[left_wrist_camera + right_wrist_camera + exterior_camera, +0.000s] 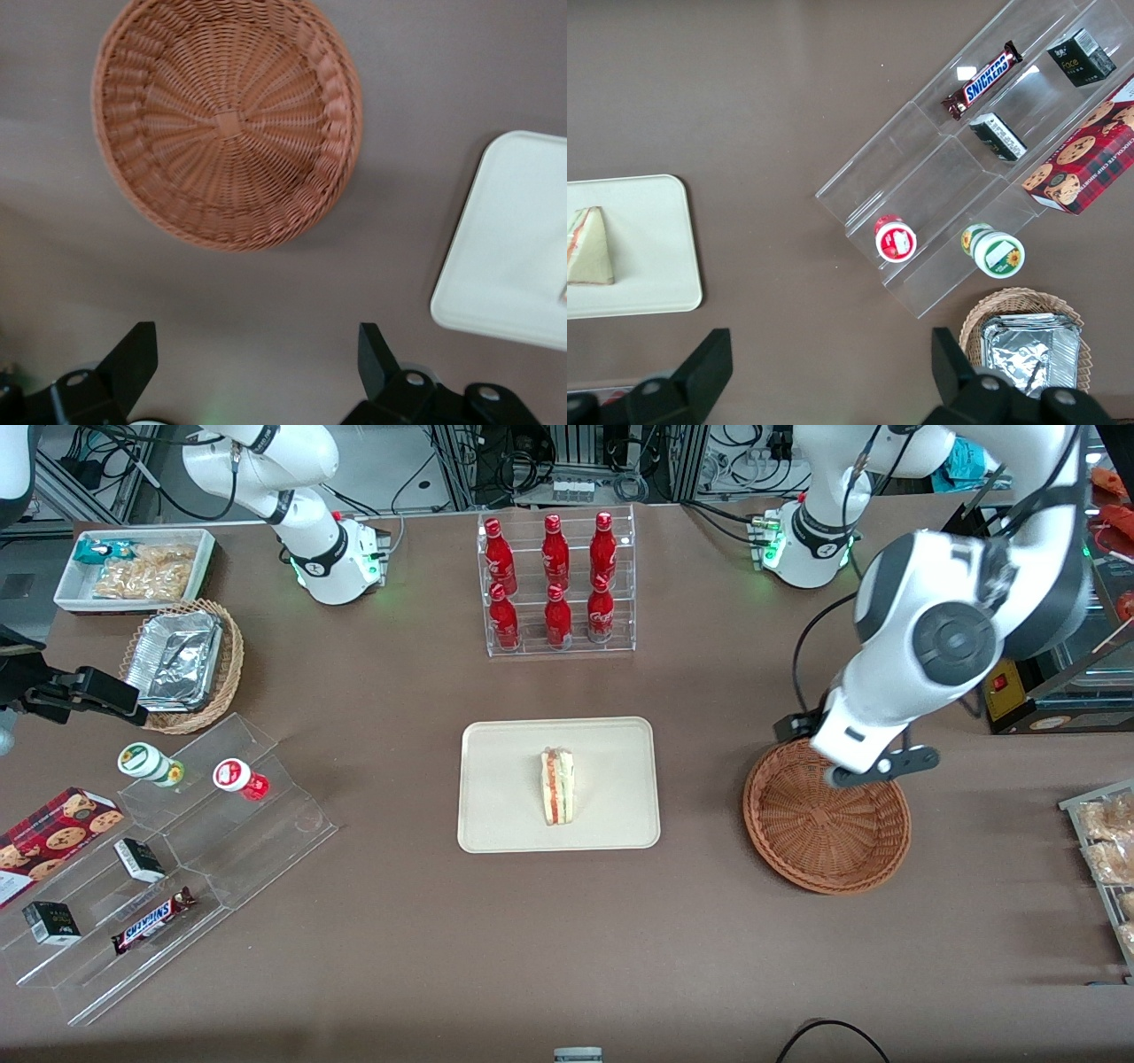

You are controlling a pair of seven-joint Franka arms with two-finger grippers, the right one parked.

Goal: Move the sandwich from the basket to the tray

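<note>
The sandwich (557, 786), a white wedge with red and green filling, lies on the cream-beige tray (496, 815) in the middle of the table. It also shows in the right wrist view (589, 248) on the tray (651, 266). The reddish-brown wicker basket (824, 828) holds nothing and sits beside the tray, toward the working arm's end. My left gripper (257, 354) is open and holds nothing. It hangs above the bare table just farther from the front camera than the basket (226, 124), with a corner of the tray (514, 239) in view. In the front view the gripper shows below the arm's wrist (855, 740).
A clear rack of red bottles (556, 584) stands farther back than the tray. A stepped clear display (177, 850) with snacks, a tan basket of foil containers (182, 660) and a white snack tray (133, 567) lie toward the parked arm's end. Packaged pastries (1107, 850) lie at the working arm's table edge.
</note>
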